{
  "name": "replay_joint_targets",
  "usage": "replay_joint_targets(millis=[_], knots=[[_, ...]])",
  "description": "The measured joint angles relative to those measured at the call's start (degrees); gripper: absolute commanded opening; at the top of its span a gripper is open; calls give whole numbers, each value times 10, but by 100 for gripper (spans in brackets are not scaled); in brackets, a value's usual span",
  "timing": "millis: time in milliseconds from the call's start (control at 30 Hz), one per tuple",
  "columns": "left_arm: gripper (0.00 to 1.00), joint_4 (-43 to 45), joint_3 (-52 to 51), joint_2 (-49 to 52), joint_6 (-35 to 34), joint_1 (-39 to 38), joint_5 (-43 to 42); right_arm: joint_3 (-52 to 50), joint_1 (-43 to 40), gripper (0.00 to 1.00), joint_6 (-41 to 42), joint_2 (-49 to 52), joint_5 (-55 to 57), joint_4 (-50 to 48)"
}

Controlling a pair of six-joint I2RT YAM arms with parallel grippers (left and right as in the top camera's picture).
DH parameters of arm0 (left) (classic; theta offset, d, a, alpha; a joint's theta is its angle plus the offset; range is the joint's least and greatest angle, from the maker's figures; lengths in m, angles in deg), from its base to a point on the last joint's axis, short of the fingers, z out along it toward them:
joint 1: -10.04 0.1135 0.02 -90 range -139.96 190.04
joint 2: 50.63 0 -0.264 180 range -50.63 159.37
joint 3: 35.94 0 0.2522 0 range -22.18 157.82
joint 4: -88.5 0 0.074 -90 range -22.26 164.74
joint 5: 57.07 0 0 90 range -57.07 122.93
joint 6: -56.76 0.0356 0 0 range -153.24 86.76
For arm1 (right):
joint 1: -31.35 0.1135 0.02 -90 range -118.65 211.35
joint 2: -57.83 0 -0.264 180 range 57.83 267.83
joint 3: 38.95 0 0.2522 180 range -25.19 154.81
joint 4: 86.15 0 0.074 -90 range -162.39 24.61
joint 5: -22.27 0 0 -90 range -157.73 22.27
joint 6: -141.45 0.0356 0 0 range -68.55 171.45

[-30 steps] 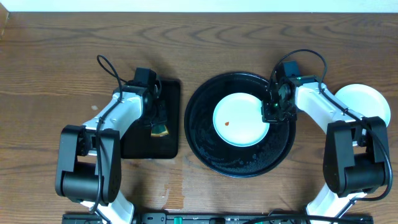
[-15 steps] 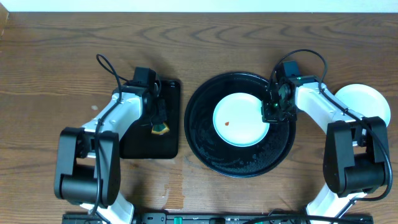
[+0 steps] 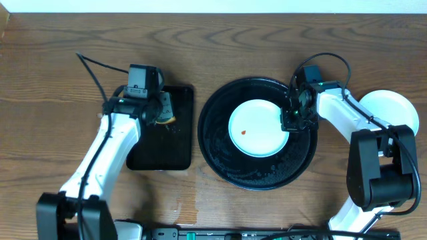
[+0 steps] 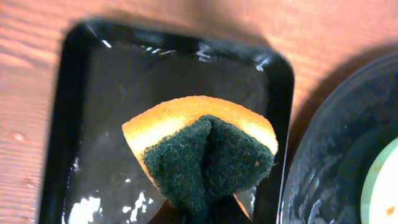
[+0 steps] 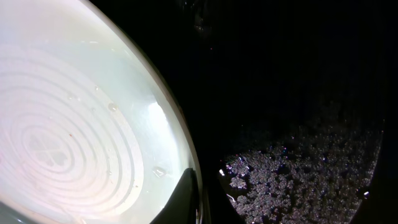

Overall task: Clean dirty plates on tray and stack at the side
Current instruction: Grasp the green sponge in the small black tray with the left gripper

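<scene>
A pale mint-white plate (image 3: pixel 257 128) with a small red spot (image 3: pixel 244 131) lies in the round black tray (image 3: pixel 220 160). My right gripper (image 3: pixel 291 121) is shut on that plate's right rim. In the right wrist view one dark finger (image 5: pixel 186 199) lies over the plate (image 5: pixel 81 124) at its edge. My left gripper (image 3: pixel 162 113) is shut on a sponge (image 4: pixel 205 152), orange with a green scouring face. The sponge is squeezed into a fold and held above the rectangular tray (image 4: pixel 93 124). Another pale plate (image 3: pixel 393 107) sits on the table at the far right, partly behind the right arm.
The small rectangular black tray (image 3: pixel 153 150) is wet and lies left of the round tray. Foam and droplets cover the round tray's floor (image 5: pixel 298 174). Its rim (image 4: pixel 336 155) shows at the right of the left wrist view. Bare wooden table (image 3: pixel 53 80) surrounds both trays.
My left arm has lifted the sponge off the rectangular tray and swung it toward the tray's far end. The right arm and the plate have not moved.
</scene>
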Motion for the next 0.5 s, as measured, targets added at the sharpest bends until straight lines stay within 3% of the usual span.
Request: replay_joint_targets(millis=[500], knots=[[8, 113, 0, -89, 26, 0, 69, 0, 0, 1, 0, 0, 0, 0]])
